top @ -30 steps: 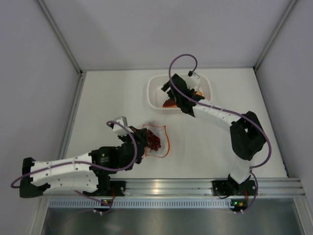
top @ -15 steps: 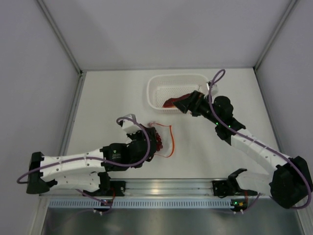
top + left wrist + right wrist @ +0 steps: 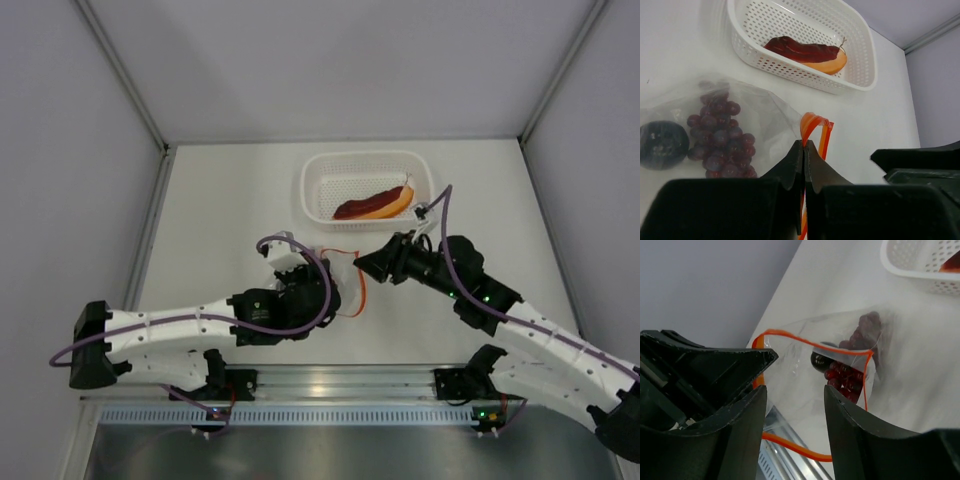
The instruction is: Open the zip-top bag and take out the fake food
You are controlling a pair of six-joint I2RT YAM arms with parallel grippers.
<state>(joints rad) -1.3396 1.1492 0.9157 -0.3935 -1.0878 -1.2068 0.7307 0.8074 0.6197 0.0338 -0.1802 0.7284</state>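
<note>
The clear zip-top bag (image 3: 348, 280) lies mid-table, its mouth open and facing right. My left gripper (image 3: 330, 296) is shut on the bag's orange-red zip strip (image 3: 810, 125) and pinches one lip. The dark red grape cluster (image 3: 722, 142) and the small dark round fruit (image 3: 660, 145) are inside the bag. My right gripper (image 3: 362, 266) is open and empty at the bag's mouth. In the right wrist view it (image 3: 795, 390) faces the opening, with the grapes (image 3: 847, 377) and the dark fruit (image 3: 819, 360) ahead. The orange-and-maroon hot-dog piece (image 3: 375, 205) lies in the basket.
The white perforated basket (image 3: 310, 190) stands at the back centre, just beyond the bag; it also shows in the left wrist view (image 3: 740, 30). The aluminium rail (image 3: 350, 380) runs along the near edge. Grey walls enclose the table on three sides.
My right gripper left the hot-dog piece in the basket and came up and towards the near edge to the bag's mouth. My left gripper shifted right with the bag's strip.
</note>
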